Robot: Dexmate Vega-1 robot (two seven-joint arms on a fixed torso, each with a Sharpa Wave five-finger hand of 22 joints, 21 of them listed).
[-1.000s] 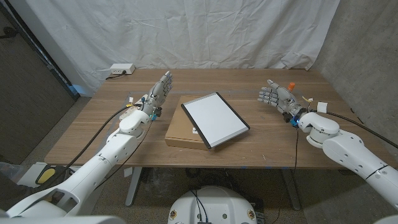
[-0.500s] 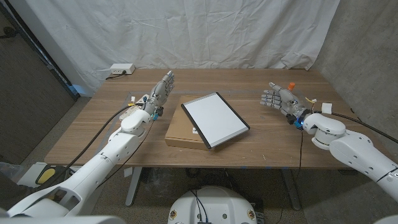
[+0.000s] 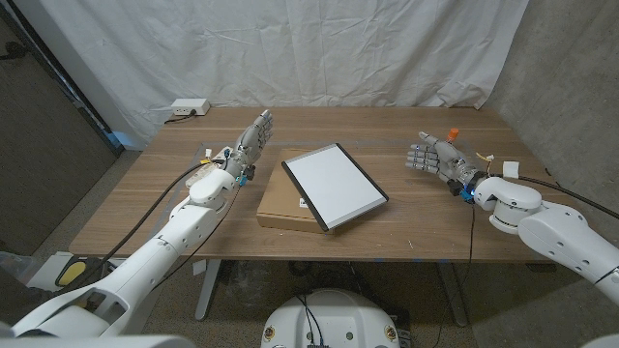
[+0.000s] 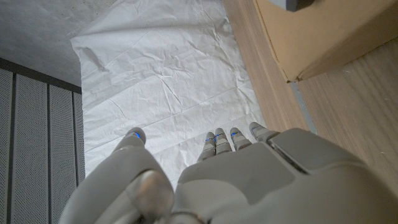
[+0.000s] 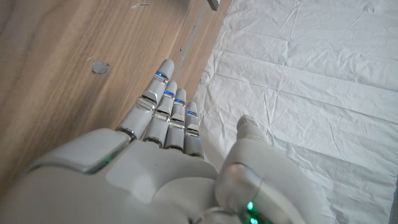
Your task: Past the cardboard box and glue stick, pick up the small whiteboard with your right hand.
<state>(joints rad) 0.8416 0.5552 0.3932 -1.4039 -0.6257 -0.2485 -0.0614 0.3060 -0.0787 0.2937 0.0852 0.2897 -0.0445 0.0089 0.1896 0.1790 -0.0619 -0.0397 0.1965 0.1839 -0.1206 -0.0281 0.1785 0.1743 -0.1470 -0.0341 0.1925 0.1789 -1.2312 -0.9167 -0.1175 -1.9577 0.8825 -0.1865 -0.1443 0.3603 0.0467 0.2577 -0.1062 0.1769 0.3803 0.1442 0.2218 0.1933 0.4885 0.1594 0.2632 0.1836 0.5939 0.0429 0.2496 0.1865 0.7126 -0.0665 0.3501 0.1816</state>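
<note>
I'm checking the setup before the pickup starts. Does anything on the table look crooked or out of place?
The whiteboard lies on the cardboard box, turned at an angle to it, with its right side hanging past the box's edge. Otherwise nothing looks spilled or damaged. Both hands, left and right, are open and apart from it.

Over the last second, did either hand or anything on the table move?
The right hand slid a little toward the robot's right, away from the small whiteboard, holding nothing. The whiteboard lies as before on the cardboard box, and the left hand kept its place beside the box.
</note>
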